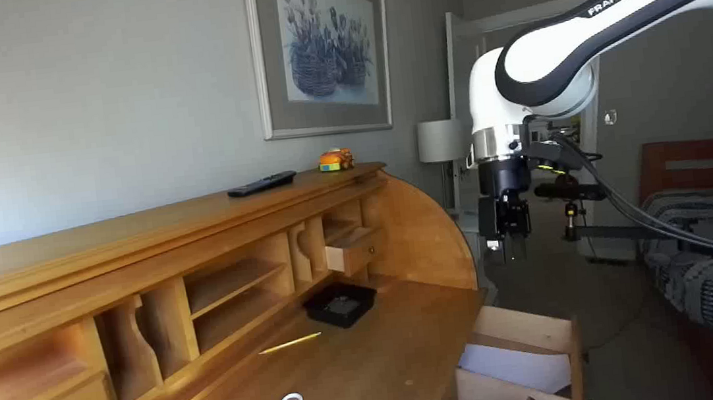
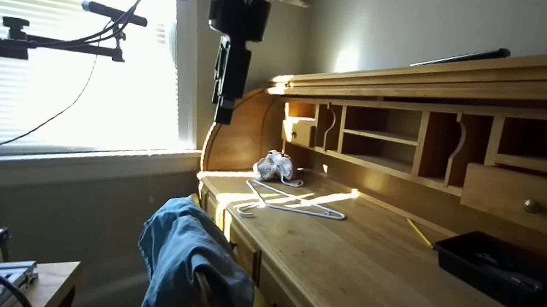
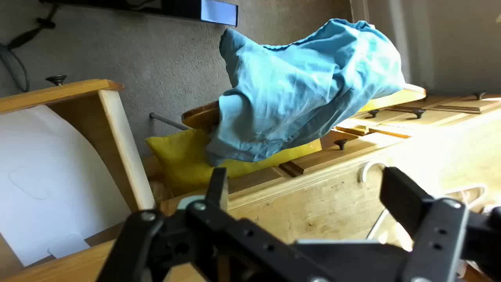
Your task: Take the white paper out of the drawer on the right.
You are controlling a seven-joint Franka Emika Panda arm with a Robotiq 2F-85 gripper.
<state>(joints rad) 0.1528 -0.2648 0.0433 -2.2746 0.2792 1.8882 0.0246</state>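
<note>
The white paper (image 1: 516, 367) lies inside the open pale-wood drawer (image 1: 523, 325) at the desk's right end in an exterior view. In the wrist view the paper (image 3: 51, 168) shows large at the left, curving up against the drawer's walls; the drawer's side wall (image 3: 124, 150) stands beside it. My gripper (image 1: 509, 249) points down and hangs in the air, higher than the drawer and desktop. It also shows in an exterior view (image 2: 224, 115), where paper and drawer are out of view. In the wrist view my gripper's fingers (image 3: 305, 178) are wide apart with nothing between them.
A chair draped with blue cloth (image 3: 301, 90) and a yellow cushion (image 3: 180, 160) stands at the desk front, near the drawer. On the desktop are a black tray (image 1: 341, 304), a pencil (image 1: 291, 343), a white hanger (image 2: 298, 204) and a small white bag (image 2: 274, 166).
</note>
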